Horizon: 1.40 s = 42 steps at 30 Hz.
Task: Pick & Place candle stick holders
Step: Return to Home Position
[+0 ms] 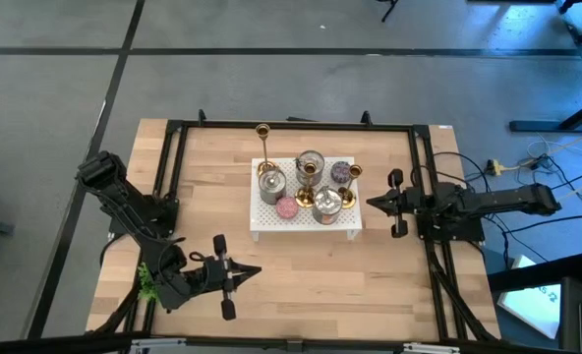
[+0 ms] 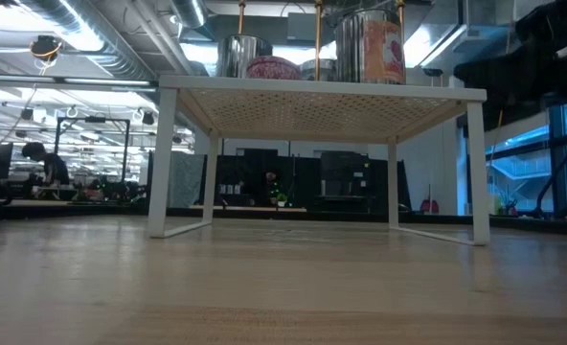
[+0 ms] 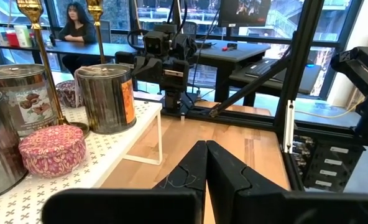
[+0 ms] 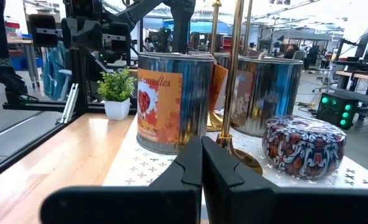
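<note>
Several gold candle stick holders stand by their round bases on a white perforated rack (image 1: 271, 222) at mid-table. A tall one (image 1: 263, 147) is at the rack's far left corner, and shorter ones (image 1: 348, 197) stand toward its right side. My right gripper (image 1: 370, 204) is shut and empty, level, just off the rack's right edge; its wrist view shows a gold stem (image 4: 237, 81) and flared base (image 4: 249, 163) close ahead of the gripper (image 4: 201, 165). My left gripper (image 1: 259, 269) is shut and empty over the near-left table; in its wrist view (image 3: 206, 168) it points past the rack's near right corner.
Silver tins (image 1: 271, 185) (image 1: 326, 205) and small round candles, pink (image 1: 287, 207) and purple (image 1: 341, 173), crowd the rack among the holders. A black frame (image 1: 291, 126) rims the table. A small green plant (image 1: 145, 280) stands by the left arm. Bare wood (image 1: 311, 285) lies in front of the rack.
</note>
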Each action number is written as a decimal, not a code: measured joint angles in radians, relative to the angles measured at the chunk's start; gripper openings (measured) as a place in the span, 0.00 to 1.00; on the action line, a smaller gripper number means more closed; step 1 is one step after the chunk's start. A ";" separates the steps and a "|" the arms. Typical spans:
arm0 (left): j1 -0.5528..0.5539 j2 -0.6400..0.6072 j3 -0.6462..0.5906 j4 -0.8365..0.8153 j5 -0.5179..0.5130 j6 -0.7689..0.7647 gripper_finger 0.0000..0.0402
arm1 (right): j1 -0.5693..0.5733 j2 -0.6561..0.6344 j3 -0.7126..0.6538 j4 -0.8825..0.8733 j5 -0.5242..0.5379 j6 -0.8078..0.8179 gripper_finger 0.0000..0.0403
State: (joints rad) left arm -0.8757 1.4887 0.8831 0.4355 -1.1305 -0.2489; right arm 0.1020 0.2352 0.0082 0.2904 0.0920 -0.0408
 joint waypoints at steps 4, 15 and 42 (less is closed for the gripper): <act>0.000 0.000 0.000 -0.003 -0.001 0.000 0.01 | 0.000 -0.001 0.000 -0.005 0.001 0.000 0.00; 0.000 0.000 0.000 -0.021 -0.002 -0.015 0.00 | -0.036 -0.001 0.000 -0.233 0.047 0.041 0.00; 0.000 -0.023 0.000 -0.160 0.086 -0.047 0.00 | -0.088 0.005 0.001 -0.261 0.027 0.067 0.00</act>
State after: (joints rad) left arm -0.8753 1.4658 0.8831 0.2757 -1.0446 -0.2962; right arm 0.0139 0.2405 0.0093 0.0296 0.1187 0.0265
